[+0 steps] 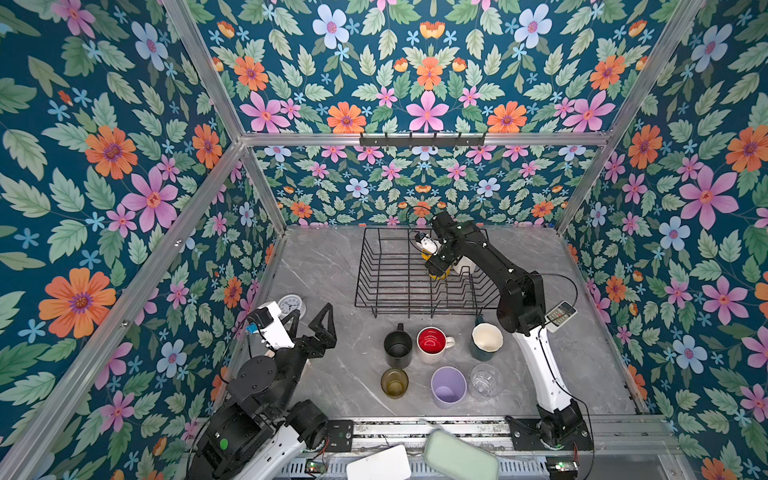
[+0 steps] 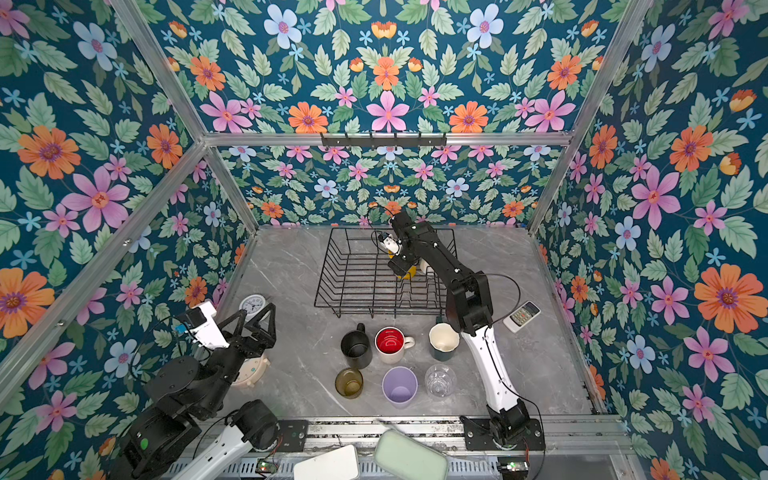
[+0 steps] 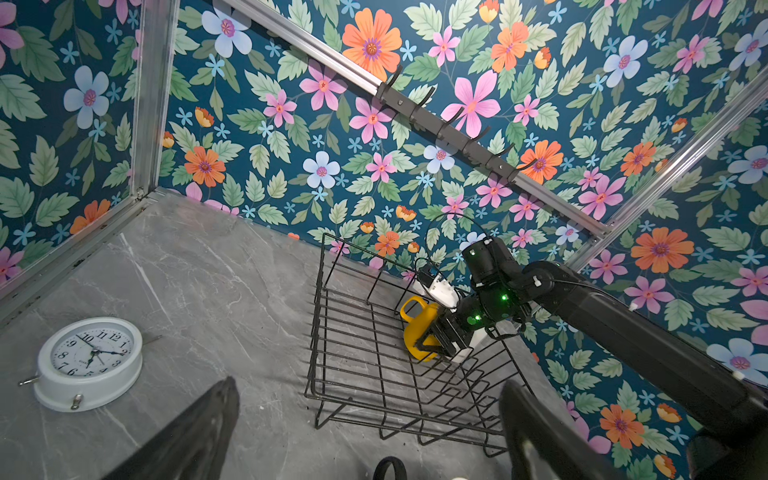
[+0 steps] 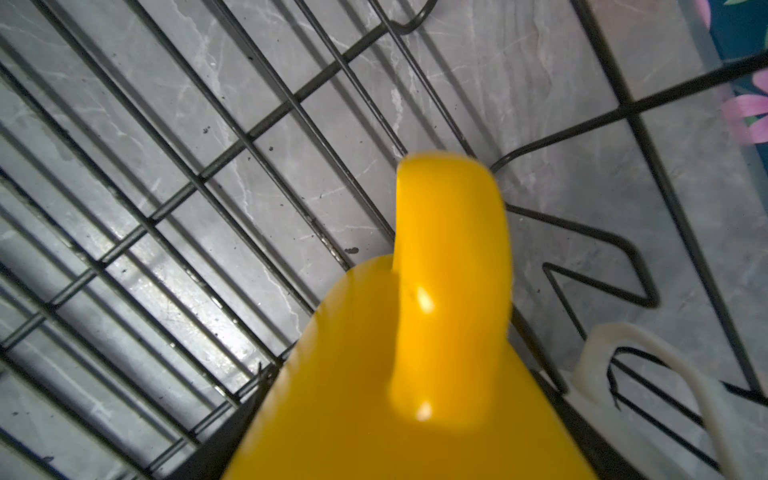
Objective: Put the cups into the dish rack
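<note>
R gripper reaches into dish rack, far-right part, jaws clamped on yellow mug. Mug tilted, handle up, low over rack floor; contact w/ wires can't tell. White mug just beside it in rack. L gripper spread wide, empty, nr white clock. On table in front of rack, far row: black mug, red-inside mug, teal mug. Near row: olive glass, lilac tumbler, clear glass.
</note>
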Robot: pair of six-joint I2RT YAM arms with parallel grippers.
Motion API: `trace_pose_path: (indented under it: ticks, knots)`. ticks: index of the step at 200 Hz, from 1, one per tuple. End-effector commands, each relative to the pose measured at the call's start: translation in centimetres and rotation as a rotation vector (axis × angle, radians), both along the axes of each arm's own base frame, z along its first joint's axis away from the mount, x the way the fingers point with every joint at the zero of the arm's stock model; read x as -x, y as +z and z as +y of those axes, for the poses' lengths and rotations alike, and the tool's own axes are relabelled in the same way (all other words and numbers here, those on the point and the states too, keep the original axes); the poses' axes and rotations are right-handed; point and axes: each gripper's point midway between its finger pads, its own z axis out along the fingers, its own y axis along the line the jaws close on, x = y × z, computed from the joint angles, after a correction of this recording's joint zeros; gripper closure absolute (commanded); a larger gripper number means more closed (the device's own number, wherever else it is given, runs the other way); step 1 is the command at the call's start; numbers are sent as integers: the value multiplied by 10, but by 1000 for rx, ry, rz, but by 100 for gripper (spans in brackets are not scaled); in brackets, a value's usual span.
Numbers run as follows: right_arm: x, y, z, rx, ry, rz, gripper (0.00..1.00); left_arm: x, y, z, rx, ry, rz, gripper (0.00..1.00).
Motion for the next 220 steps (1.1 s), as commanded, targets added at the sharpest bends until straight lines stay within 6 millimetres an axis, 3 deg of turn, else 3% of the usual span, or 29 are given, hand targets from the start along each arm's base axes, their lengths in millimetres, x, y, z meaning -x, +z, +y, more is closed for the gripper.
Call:
trace_pose_path:
  ticks: [1,73,129,157,182,220]
  knots:
    - [7,-7,0,14,6,32,16,0,5,2,-5,7,-15,0]
    - [7,17,-1,-6,-6,-5,1,3,6,5,3,11,-16,0]
    - [8,46,6,-53,-15,-41,1,4,6,9,8,25,-15,0]
    - [8,76,9,-109,-52,-77,1,5,6,11,7,32,-9,0]
    - [10,116,7,-184,-128,-131,1,5,2,14,2,49,17,0]
    - [39,171,3,-360,-265,-134,1,1,-6,13,-28,67,77,1]
